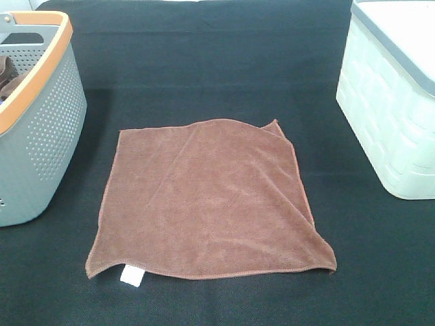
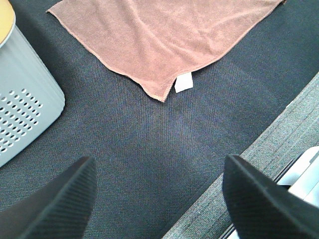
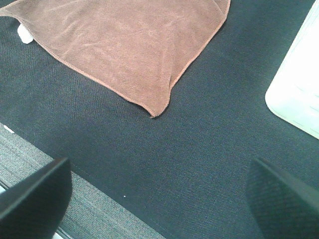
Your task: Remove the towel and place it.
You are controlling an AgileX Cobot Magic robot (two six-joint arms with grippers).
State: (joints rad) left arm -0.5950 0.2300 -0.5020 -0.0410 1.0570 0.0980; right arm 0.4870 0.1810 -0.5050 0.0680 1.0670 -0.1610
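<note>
The reddish-brown towel [image 1: 207, 200] lies spread flat on the black table cloth between the two baskets, its small white tag [image 1: 130, 275] at the near left corner. It also shows in the left wrist view [image 2: 164, 35] with the tag [image 2: 183, 82], and in the right wrist view [image 3: 124, 40]. My left gripper [image 2: 159, 199] is open and empty, held back from the towel's near left corner. My right gripper [image 3: 159, 199] is open and empty, held back from the near right corner. Neither gripper shows in the exterior view.
A grey perforated basket [image 1: 47, 129] with an orange rim stands at the left, with brown cloth inside. A white woven-pattern bin [image 1: 387, 115] with a grey rim stands at the right. The table's front edge [image 2: 259, 164] runs close to both grippers.
</note>
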